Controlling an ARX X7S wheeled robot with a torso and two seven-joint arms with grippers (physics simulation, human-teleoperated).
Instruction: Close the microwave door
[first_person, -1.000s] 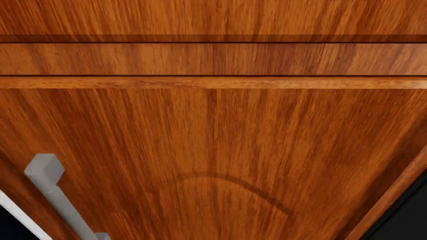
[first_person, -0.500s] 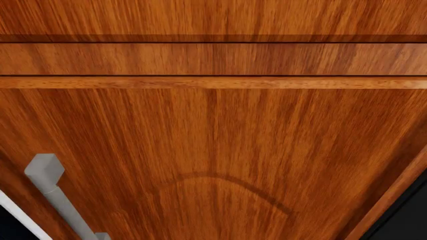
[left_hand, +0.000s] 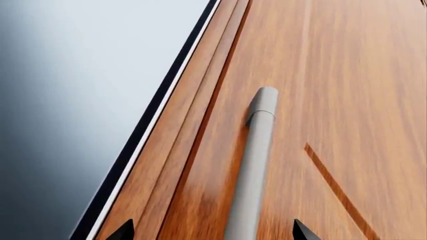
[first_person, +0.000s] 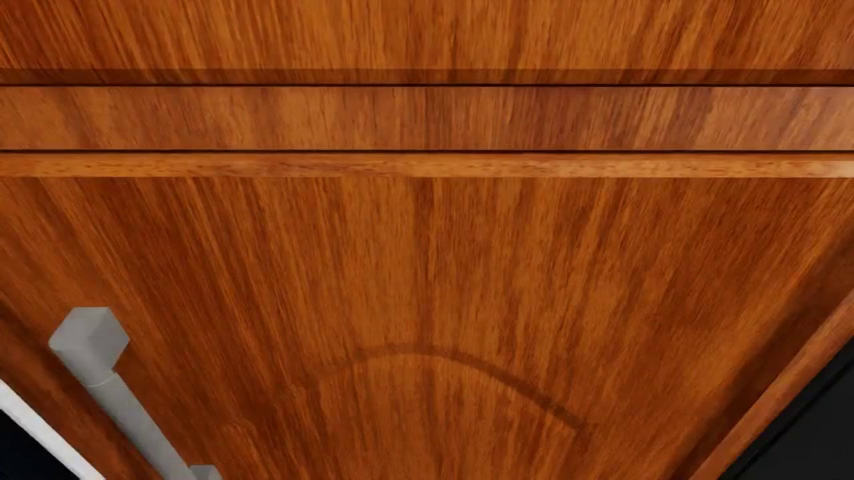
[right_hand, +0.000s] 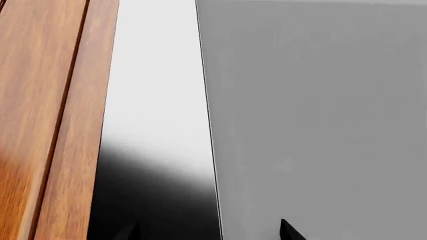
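Observation:
No microwave or microwave door shows in any view. The head view is filled by a wooden cabinet door (first_person: 441, 300) with a grey bar handle (first_person: 110, 385) at its lower left, and neither arm appears there. In the left wrist view my left gripper (left_hand: 211, 233) is open; only its two dark fingertips (left_hand: 123, 232) show, and the grey bar handle (left_hand: 255, 165) on the wooden cabinet door (left_hand: 347, 100) lies beyond the gap between them. My right gripper (right_hand: 208, 233) is open too, with nothing between its tips.
The right wrist view faces a glossy panel (right_hand: 157, 125) shading from white to black, with wooden trim (right_hand: 47, 115) on one side and a flat grey surface (right_hand: 320, 110) on the other. A pale grey surface (left_hand: 73, 90) borders the cabinet in the left wrist view.

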